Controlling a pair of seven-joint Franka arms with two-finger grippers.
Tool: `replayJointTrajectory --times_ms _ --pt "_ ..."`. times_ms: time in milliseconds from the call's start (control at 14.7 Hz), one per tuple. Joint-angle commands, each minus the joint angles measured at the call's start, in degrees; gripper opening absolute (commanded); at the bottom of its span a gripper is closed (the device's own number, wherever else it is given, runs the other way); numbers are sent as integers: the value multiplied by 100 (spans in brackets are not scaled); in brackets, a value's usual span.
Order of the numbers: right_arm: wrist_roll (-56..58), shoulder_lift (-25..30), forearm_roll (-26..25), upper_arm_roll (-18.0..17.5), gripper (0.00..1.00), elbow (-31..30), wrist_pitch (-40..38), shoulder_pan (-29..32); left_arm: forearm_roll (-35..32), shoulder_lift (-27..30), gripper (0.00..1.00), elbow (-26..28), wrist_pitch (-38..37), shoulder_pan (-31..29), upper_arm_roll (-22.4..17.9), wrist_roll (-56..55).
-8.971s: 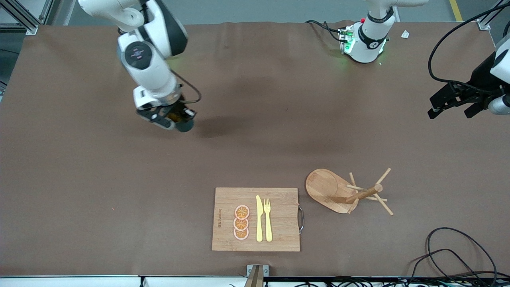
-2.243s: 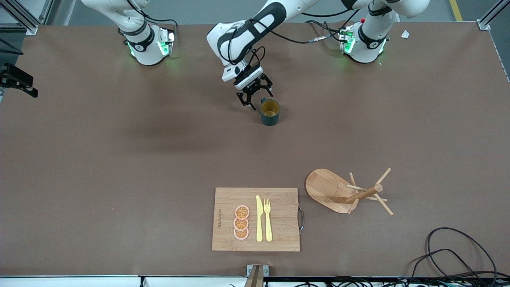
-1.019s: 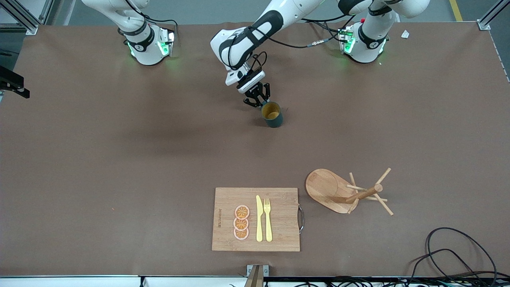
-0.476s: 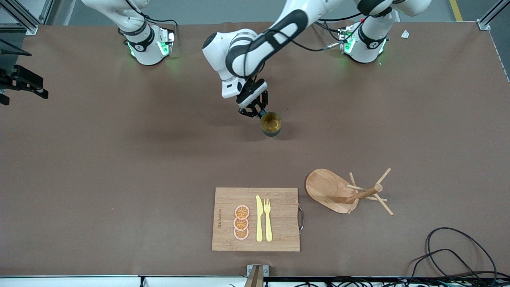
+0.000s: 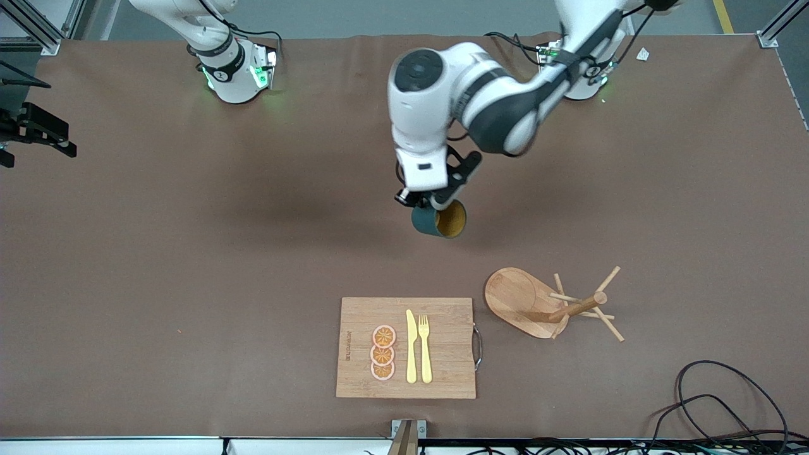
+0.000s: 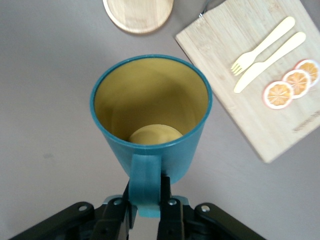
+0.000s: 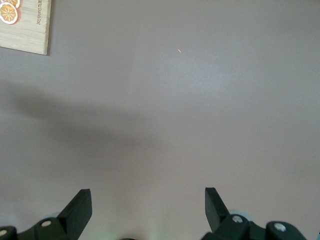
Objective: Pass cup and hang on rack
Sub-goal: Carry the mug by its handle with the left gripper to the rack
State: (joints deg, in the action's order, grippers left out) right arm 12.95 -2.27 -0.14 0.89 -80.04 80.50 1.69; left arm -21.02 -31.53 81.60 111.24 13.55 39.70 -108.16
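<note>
The teal-green cup (image 5: pixel 438 218) with a mustard-yellow inside hangs tilted in the air over the middle of the table. My left gripper (image 5: pixel 425 202) is shut on its loop handle; the left wrist view shows the cup (image 6: pixel 150 117) from its open mouth, with my left gripper (image 6: pixel 146 200) pinching the handle. The wooden rack (image 5: pixel 551 304), with an oval base, a post and thin pegs, stands nearer to the front camera toward the left arm's end; its base edge shows in the left wrist view (image 6: pixel 138 15). My right gripper (image 7: pixel 148 205) is open and empty, waiting at the right arm's end of the table (image 5: pixel 38 134).
A wooden cutting board (image 5: pixel 407 347) with orange slices (image 5: pixel 383 352), a yellow knife (image 5: pixel 411 346) and a fork (image 5: pixel 425 347) lies near the front edge beside the rack. Black cables (image 5: pixel 714 404) coil at the near corner toward the left arm's end.
My left gripper closed on the cup's handle, lifted it off the table and carried it toward the front camera, tilting it. The right gripper opened, and the right arm rose and drew back to its end.
</note>
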Motion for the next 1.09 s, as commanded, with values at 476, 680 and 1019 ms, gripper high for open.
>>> replayJointTrajectory --times_ms 476,680,1019 --pt "-30 95 -48 -19 100 -2 -60 -2 2828 -257 1 260 1197 -2663 1461 1848" --pt "-21 86 -48 -19 100 -2 -43 -11 4118 -266 1 375 1286 -3233 1479 2953" --pt "-30 95 -48 -27 100 -11 -69 -11 5536 -292 2 682 1103 -4122 1479 4608"
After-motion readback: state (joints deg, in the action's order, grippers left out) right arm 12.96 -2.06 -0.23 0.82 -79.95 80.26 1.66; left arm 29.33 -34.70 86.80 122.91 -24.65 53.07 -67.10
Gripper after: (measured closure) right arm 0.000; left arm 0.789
